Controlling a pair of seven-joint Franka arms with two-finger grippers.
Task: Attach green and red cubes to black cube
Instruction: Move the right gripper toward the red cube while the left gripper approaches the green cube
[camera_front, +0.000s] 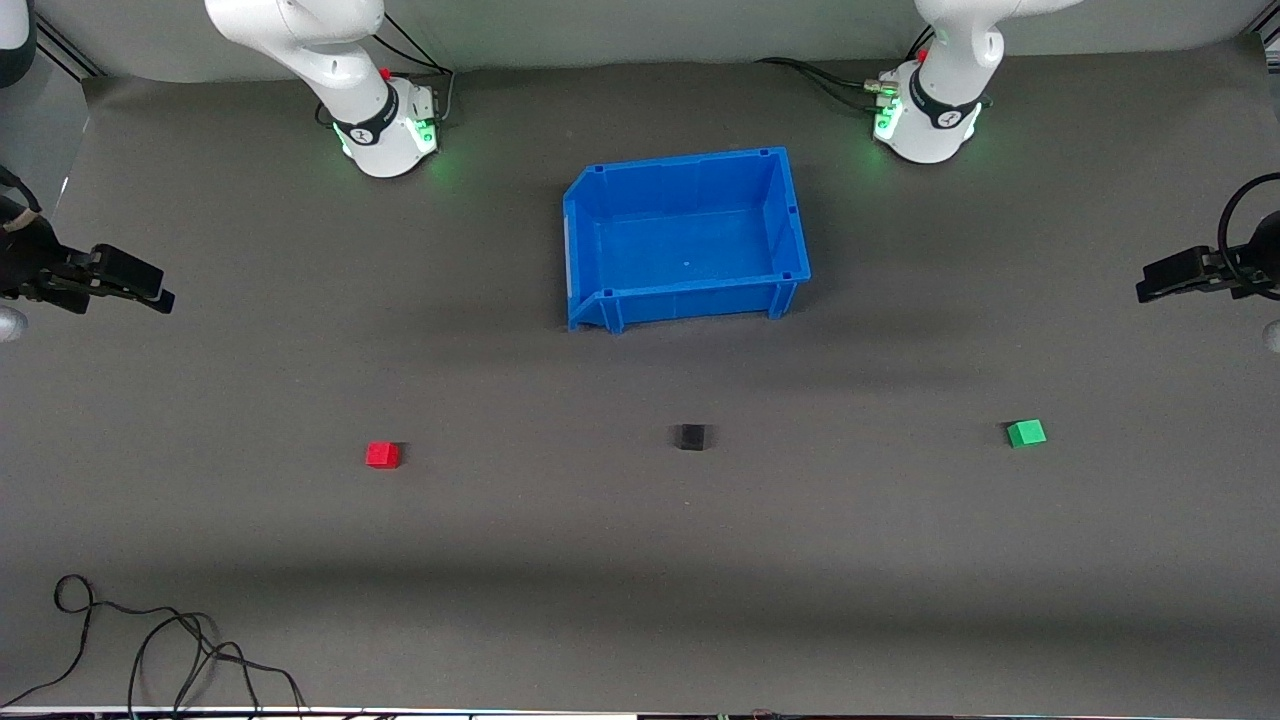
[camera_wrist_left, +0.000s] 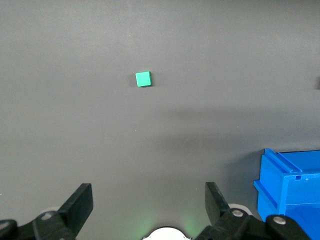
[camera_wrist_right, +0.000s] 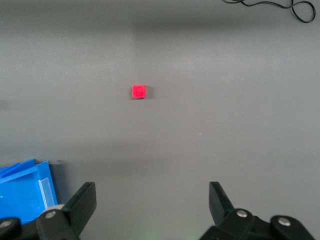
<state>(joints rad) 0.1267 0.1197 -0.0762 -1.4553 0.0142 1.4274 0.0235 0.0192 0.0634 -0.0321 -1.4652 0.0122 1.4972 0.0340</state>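
The black cube (camera_front: 690, 436) sits on the grey mat, nearer to the front camera than the blue bin. The red cube (camera_front: 382, 455) lies toward the right arm's end of the table, and also shows in the right wrist view (camera_wrist_right: 138, 91). The green cube (camera_front: 1026, 433) lies toward the left arm's end, and also shows in the left wrist view (camera_wrist_left: 143, 79). The three cubes stand well apart in a rough row. My right gripper (camera_front: 165, 297) is open and empty, high over the mat at its end of the table; it also shows in the right wrist view (camera_wrist_right: 152, 200). My left gripper (camera_front: 1143, 290) is open and empty over its own end; it also shows in the left wrist view (camera_wrist_left: 149, 202).
An empty blue bin (camera_front: 690, 300) stands mid-table between the arm bases and the cubes; it also shows in the left wrist view (camera_wrist_left: 290, 185) and the right wrist view (camera_wrist_right: 25, 192). Loose black cables (camera_front: 150, 640) lie at the mat's near corner toward the right arm's end.
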